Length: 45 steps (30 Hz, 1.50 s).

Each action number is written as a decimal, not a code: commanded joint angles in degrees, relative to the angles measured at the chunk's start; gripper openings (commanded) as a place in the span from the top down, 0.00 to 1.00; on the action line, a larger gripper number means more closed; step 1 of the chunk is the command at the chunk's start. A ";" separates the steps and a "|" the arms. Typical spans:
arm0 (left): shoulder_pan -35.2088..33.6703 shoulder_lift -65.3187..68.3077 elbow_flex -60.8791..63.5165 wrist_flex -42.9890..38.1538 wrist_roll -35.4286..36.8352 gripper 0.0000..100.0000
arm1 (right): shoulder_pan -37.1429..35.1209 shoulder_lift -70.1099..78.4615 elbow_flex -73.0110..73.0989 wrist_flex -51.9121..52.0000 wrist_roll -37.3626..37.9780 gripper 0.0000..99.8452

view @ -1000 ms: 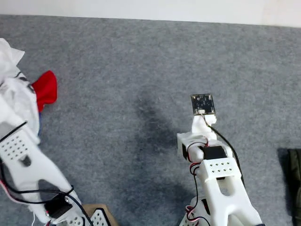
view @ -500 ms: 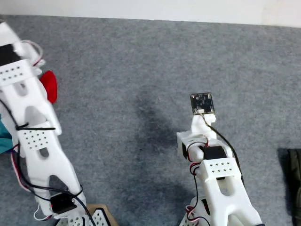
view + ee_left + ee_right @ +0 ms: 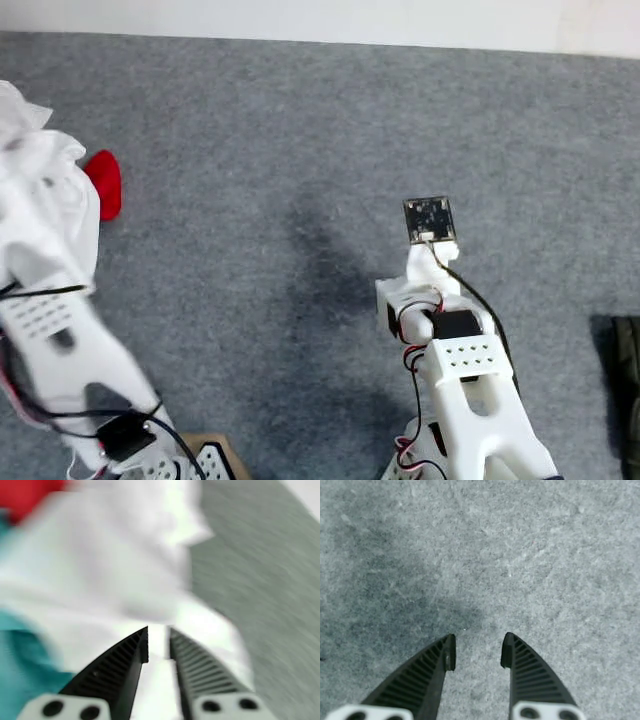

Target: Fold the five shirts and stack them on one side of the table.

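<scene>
A crumpled white shirt [image 3: 40, 190] is bunched at the table's far left, under the front of my left arm [image 3: 60, 350]. In the left wrist view the white shirt [image 3: 125, 570] lies ahead, and my left gripper [image 3: 158, 640] is slightly open, not holding it. A red shirt [image 3: 105, 185] pokes out beside the white one, and a teal shirt [image 3: 20, 650] lies under it. My right gripper [image 3: 477, 652] hangs open over bare grey mat, near the table's middle, holding nothing.
The grey mat [image 3: 300, 130] covers the whole table up to a white strip along the far edge. A dark object [image 3: 628, 390] sits at the right edge. A tan piece [image 3: 215, 445] lies by the left arm's base.
The left arm stretched out to the far left corner, then drew back with its gripper opening slightly. The right arm stayed still.
</scene>
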 commanded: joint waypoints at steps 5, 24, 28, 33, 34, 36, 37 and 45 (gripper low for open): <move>-5.85 0.92 -1.63 -4.66 0.44 0.68 | -0.22 -0.66 0.31 -1.10 0.79 0.84; -0.57 8.40 -1.63 -15.12 0.53 0.86 | -1.80 -1.19 1.71 -1.10 0.79 0.84; 4.09 8.31 -1.71 -15.03 0.53 0.99 | -1.80 -1.19 1.71 -1.10 0.79 0.84; 11.56 4.62 -1.71 -10.99 0.53 0.99 | -1.80 -1.19 1.71 -1.10 0.79 0.84; 13.41 3.30 -1.71 -9.93 0.53 0.99 | -1.80 -1.19 1.71 -1.10 0.79 0.84; 16.92 0.66 -1.71 -8.26 0.53 0.99 | -1.80 -1.19 1.71 -1.10 0.79 0.84; 18.86 -0.57 -1.71 -7.47 0.53 0.99 | -1.80 -1.19 1.71 -1.10 0.79 0.84; 39.25 -7.25 -1.63 -2.46 0.44 0.99 | -1.54 -1.19 1.63 -1.10 0.79 0.84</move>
